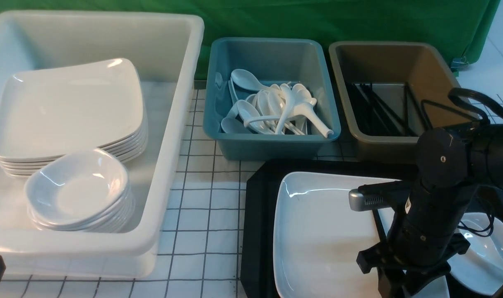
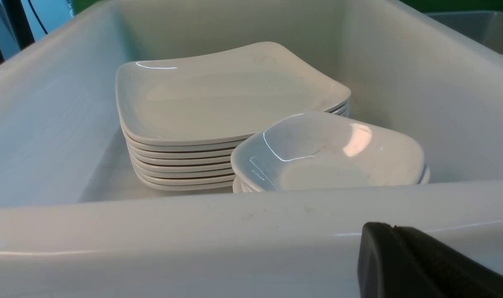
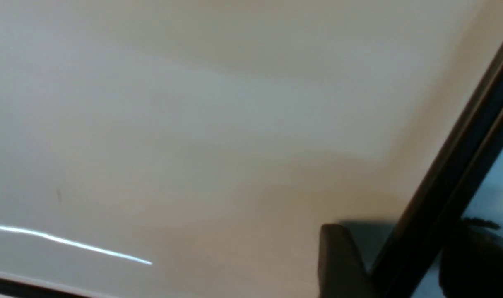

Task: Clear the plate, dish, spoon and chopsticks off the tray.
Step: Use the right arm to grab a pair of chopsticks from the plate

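I have the black rectangular plastic tray [image 1: 257, 223] at the near right of the white gridded tabletop [image 1: 205, 198]. The large glossy white square plate [image 1: 321, 231] lies flat on the tray and covers most of what I can see of it. The right arm hangs over the plate's right edge with the right gripper [image 1: 400, 283] pointing down. On the right wrist camera one dark finger [image 3: 338, 265] sits just above the plate, and the long thin black chopsticks [image 3: 446, 178] run slantwise past it. The jaws stand apart on either side of the sticks, with a wide gap showing, so they are not clamped. In the front view only a short black length of the chopsticks shows by the plate's right rim; the arm hides the rest. The small glossy white shallow dish [image 1: 483, 260] rests on the tray just right of the plate, half behind arm and cables. Whether the spoon lies there I cannot tell. The left gripper [image 2: 404, 256] sits closed just outside the near wall of the big white plastic tub [image 1: 172, 145], which holds a stack of square plates [image 1: 69, 107] and a stack of small dishes [image 1: 77, 186]. Behind the tray stand a blue bin [image 1: 272, 145] of white spoons [image 1: 272, 111] and a brown bin [image 1: 379, 149] of black sticks [image 1: 379, 111].
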